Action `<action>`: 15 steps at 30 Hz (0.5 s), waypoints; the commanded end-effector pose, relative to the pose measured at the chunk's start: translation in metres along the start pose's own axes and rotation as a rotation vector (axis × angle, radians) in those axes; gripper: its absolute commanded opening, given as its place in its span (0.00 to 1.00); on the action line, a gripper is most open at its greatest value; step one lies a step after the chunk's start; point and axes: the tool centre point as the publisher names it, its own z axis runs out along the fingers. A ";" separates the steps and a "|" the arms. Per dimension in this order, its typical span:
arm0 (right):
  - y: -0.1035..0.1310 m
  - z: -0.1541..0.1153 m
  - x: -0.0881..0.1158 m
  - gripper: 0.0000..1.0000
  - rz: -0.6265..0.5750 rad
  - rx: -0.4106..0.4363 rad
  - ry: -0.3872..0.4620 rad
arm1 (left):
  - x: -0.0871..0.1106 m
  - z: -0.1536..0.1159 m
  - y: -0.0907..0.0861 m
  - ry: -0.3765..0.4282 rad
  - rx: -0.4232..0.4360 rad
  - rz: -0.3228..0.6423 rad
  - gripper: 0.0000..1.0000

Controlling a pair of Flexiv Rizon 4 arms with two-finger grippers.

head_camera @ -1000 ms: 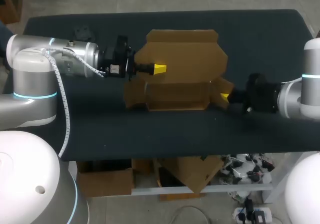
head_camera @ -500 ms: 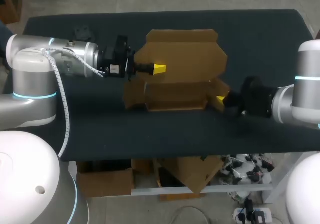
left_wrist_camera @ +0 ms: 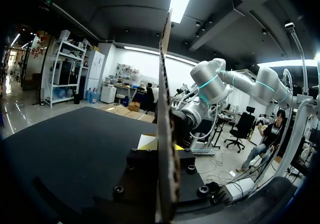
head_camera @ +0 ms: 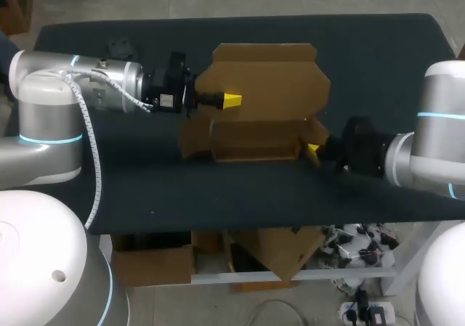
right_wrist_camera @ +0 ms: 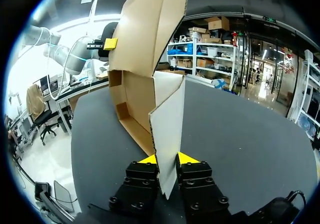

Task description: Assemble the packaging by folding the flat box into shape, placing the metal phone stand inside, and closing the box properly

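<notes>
The half-formed box (head_camera: 254, 141) stands mid-table (head_camera: 378, 57). The left gripper (head_camera: 229, 100) clamps its far panel (head_camera: 269, 68) and the right gripper (head_camera: 313, 149) pinches its right flap (head_camera: 317, 131). Swing the flap inward squarely along its crease, with the left hold firm.

Our box (head_camera: 265, 86) plain brown cardboard, one flap (right_wrist_camera: 167, 129) face pale grey-white, perhaps just the light, bright yellow tips on our black left gripper (head_camera: 231, 101) and right gripper (head_camera: 312, 149), table (head_camera: 218, 188) dark blue-black, our silver-white arms (head_camera: 51, 86) ringed cyan
</notes>
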 end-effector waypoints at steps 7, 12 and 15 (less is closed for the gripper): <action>-0.006 0.004 0.015 0.32 0.023 -0.002 -0.062 | -0.001 0.002 0.004 0.000 0.000 0.000 0.00; -0.006 0.004 0.020 0.37 0.032 -0.010 -0.071 | -0.001 0.002 0.004 0.000 0.000 0.000 0.00; -0.005 0.003 0.023 0.36 0.038 -0.022 -0.072 | -0.001 0.002 0.004 0.000 0.000 0.000 0.00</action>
